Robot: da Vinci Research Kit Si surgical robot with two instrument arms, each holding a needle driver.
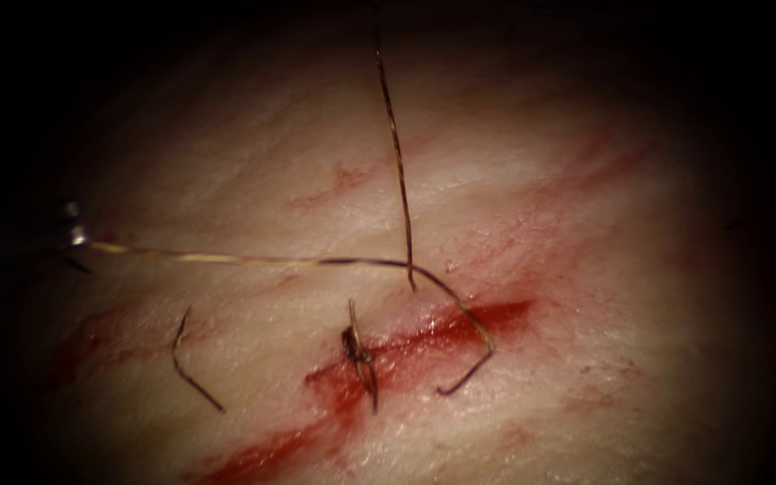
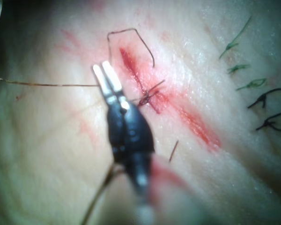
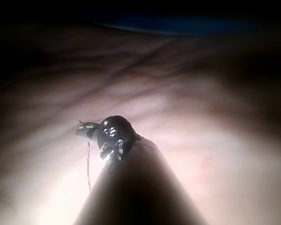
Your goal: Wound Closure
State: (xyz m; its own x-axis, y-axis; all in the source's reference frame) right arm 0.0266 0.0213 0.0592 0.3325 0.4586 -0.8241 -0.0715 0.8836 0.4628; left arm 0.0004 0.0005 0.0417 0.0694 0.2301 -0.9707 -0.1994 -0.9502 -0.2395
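The tissue (image 1: 532, 180) bears a slanting cut (image 1: 424, 337) wet with red fluid. A tied knot (image 1: 359, 352) with short ends sits on the cut. My left tool (image 1: 74, 236) is far out on the left side, jaws shut on the thread (image 1: 226, 259). That strand runs taut to the right, then bends over the cut to a stitch (image 1: 487, 346). A second strand (image 1: 397, 162) rises steeply from beside the cut. In the left wrist view the left tool (image 2: 107, 75) meets the thread (image 2: 47, 85) near the knot (image 2: 147, 96). My right tool (image 3: 86, 130) has a thread (image 3: 88, 164) hanging from its jaws.
A loose cut piece of thread (image 1: 192, 364) lies on the tissue left of the cut, beside the left tool's shaft in the left wrist view. Several older dark and green stitches (image 2: 264, 98) sit further along the tissue. Faint red smears (image 1: 339, 184) mark the surface.
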